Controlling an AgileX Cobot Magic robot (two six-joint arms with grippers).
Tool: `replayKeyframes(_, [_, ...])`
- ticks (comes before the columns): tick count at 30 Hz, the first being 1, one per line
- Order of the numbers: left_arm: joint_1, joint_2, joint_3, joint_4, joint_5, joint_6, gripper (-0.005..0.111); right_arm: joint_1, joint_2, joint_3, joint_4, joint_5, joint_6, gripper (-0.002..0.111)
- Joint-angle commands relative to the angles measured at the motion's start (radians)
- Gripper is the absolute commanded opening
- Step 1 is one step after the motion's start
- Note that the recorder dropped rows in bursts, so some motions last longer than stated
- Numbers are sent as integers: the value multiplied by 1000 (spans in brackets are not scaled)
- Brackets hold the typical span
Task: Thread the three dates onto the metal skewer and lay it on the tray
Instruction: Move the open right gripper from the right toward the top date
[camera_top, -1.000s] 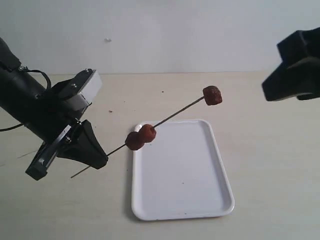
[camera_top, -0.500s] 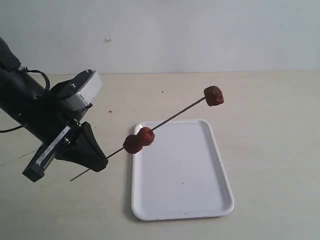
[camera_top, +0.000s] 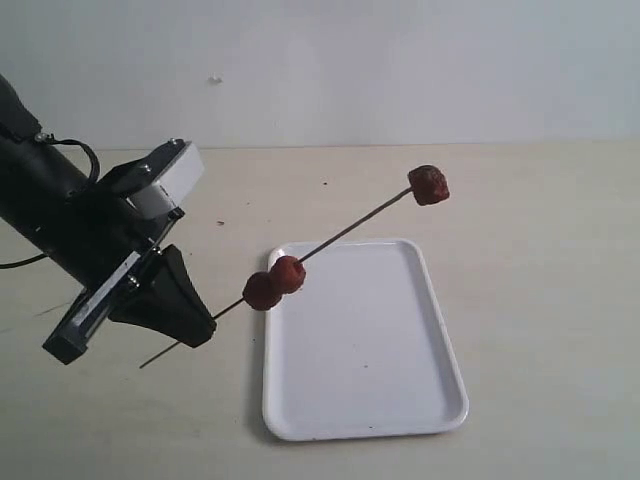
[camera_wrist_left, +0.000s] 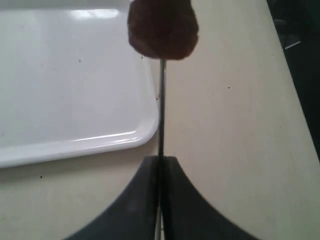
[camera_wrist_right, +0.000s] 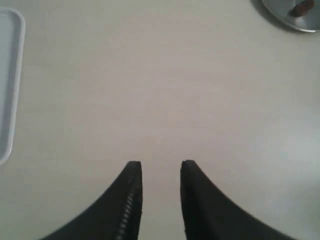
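My left gripper (camera_top: 203, 325) is shut on the thin metal skewer (camera_top: 345, 232), which slants up and to the right above the white tray (camera_top: 365, 400). Two dates (camera_top: 273, 283) sit side by side low on the rod, over the tray's far-left corner. A third date (camera_top: 428, 185) is at the rod's far tip. In the left wrist view the skewer (camera_wrist_left: 161, 105) runs out from my left gripper (camera_wrist_left: 160, 161) to the nearest date (camera_wrist_left: 161, 27), beside the tray (camera_wrist_left: 60, 85). My right gripper (camera_wrist_right: 161, 165) is open over bare table and is out of the exterior view.
The beige tabletop (camera_top: 540, 260) surrounds the tray. A grey metal dish (camera_wrist_right: 295, 14) holding a small brown piece lies at the corner of the right wrist view, and the tray's rim (camera_wrist_right: 15, 75) shows at the opposite side.
The right arm has left the exterior view at the upper right. The skewer's lower end and the two low dates have sunk slightly and shifted left.
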Motion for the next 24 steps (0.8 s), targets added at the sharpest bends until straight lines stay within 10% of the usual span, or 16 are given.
replayKeyframes(1, [-5,-2,-1,-20,8,-6,0,-2,-27,1,45,17,-58,27])
replayKeyframes(24, [-5,-2,-1,16,-35,-4,0,-2,-11,232,890,-458,26,27])
